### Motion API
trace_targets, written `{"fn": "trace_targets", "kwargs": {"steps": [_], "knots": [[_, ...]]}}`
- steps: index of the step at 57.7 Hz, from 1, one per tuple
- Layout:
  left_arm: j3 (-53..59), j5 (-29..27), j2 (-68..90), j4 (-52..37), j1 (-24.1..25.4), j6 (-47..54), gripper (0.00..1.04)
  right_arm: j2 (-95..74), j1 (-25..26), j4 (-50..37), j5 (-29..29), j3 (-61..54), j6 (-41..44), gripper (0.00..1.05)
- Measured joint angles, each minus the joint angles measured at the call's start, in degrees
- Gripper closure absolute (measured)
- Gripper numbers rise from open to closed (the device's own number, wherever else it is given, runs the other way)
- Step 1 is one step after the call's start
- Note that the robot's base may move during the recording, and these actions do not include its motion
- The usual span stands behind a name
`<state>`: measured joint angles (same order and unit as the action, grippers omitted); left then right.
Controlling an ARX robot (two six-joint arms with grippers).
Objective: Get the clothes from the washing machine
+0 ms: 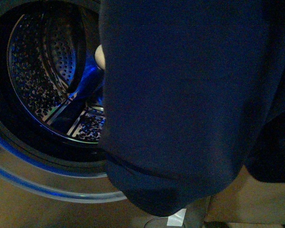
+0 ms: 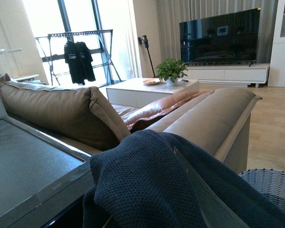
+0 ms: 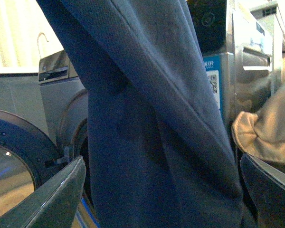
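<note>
**Desk:** What's closest to you?

**Operator:** Navy clothes [image 1: 180,95], filling most of my front camera. They hang outside the porthole and cover its right half, and their lower edge droops past the rim.

**Desk:** And the claws?

**Operator:** My right gripper [image 3: 161,161] is spread wide. Its fingers [image 3: 57,194] stand well apart, and the fabric hangs down between them. My left gripper [image 2: 202,192] is buried under a heap of the same cloth. I see only one clear finger, so I cannot tell whether it pinches.

**Desk:** Further out?

**Operator:** Behind the cloth, the washing machine [image 1: 38,175] is open, and its perforated drum [image 1: 42,71] is lit blue. The door [image 3: 9,161] is swung out near my right claw. Past my left wrist there's a tan sofa [image 2: 61,109], with a woven basket [image 2: 270,185] just beside its end.
</note>
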<state>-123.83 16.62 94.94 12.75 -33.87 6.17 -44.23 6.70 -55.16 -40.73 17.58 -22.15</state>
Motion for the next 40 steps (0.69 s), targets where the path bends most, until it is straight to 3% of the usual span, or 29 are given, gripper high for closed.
{"fn": "trace_targets", "kwargs": {"steps": [18, 40], "knots": [[0.0, 0.0, 0.0, 0.0, 0.0, 0.0, 0.98, -14.4, -6.6, -3.8, -0.5, 9.1, 5.6, 0.07], [0.0, 0.0, 0.0, 0.0, 0.0, 0.0, 0.98, -25.1, -17.9, -3.4, 5.0, 16.8, 5.4, 0.07]]}}
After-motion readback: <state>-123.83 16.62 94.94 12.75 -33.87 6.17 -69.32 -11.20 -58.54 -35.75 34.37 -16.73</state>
